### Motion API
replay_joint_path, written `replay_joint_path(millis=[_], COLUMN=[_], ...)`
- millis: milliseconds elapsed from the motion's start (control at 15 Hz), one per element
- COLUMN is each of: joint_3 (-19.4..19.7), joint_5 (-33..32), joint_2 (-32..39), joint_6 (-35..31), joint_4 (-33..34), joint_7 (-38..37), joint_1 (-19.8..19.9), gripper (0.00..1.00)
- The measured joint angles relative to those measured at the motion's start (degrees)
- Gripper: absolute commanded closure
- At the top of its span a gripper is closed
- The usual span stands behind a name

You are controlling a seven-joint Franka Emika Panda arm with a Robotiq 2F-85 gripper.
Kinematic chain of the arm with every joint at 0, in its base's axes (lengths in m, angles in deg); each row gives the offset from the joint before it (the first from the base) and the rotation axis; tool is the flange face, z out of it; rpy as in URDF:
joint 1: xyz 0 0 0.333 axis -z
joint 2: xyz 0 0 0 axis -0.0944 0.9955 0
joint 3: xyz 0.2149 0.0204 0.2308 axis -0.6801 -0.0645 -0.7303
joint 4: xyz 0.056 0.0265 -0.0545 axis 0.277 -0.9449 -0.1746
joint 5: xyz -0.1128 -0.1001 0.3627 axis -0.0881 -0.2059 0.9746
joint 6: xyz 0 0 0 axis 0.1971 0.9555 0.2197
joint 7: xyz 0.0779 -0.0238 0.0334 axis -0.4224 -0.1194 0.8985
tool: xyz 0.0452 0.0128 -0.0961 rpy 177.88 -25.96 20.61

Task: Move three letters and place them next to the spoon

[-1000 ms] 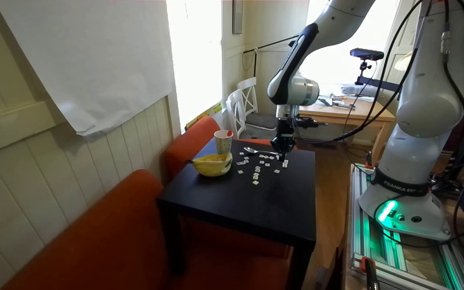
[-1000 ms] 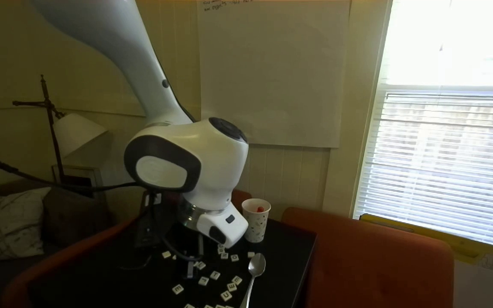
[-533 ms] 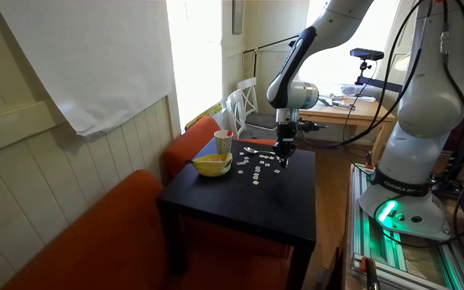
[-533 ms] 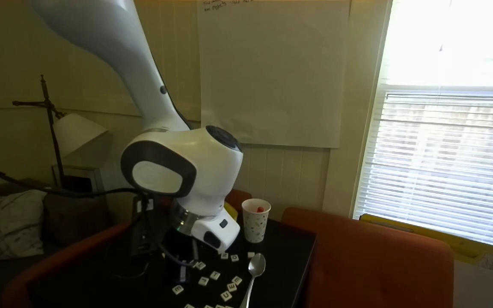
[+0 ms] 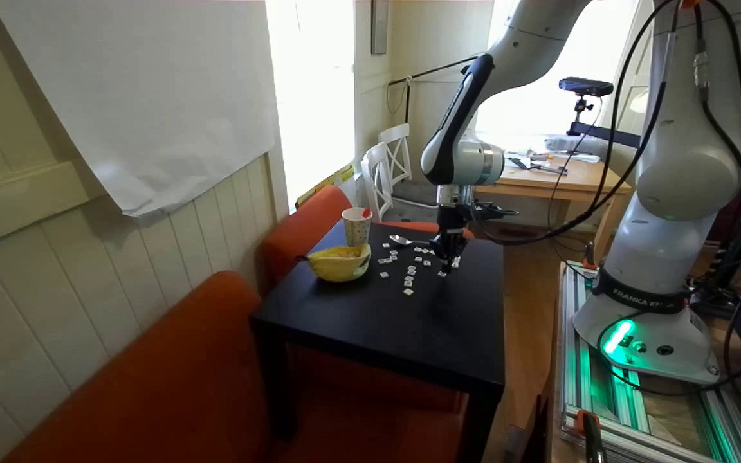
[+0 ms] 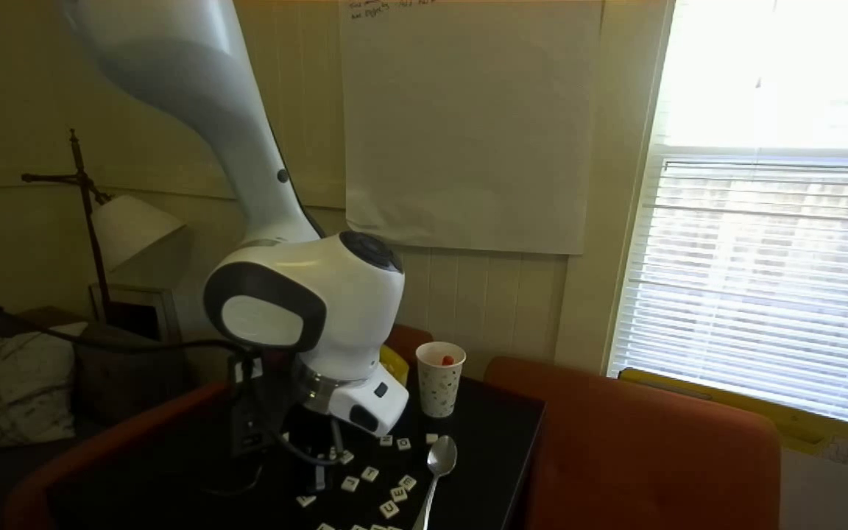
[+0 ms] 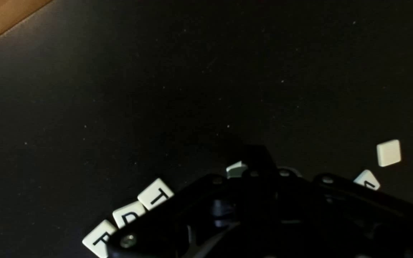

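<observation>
We see the hand [image 7: 258, 157] clenched at lower center of the wrist view, letters [image 7: 154, 193] at lower left; in an exterior view, several lie beside the spoon [image 6: 442, 456], bottom center.

Goes solid black for the table [image 5: 357, 328], white with black print on several letters [image 7: 154, 192]. Shines silver on the spoon [image 6: 442, 456], pops yellow on the bowl [image 5: 337, 269], runs white with little dark flecks on the cup [image 6: 439, 386].

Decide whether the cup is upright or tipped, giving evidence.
Upright: in both exterior views the cup stands on the black table with its opening upward.
</observation>
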Motion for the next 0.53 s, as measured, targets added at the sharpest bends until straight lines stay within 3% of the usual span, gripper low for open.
replay_joint_path(millis=[533], joint_3=[-1.4], joint_5=[0.41], joint_2=[1.34], joint_6=[-3.67], joint_4=[0.1], joint_7=[0.3], joint_1=[0.03], gripper=[0.99])
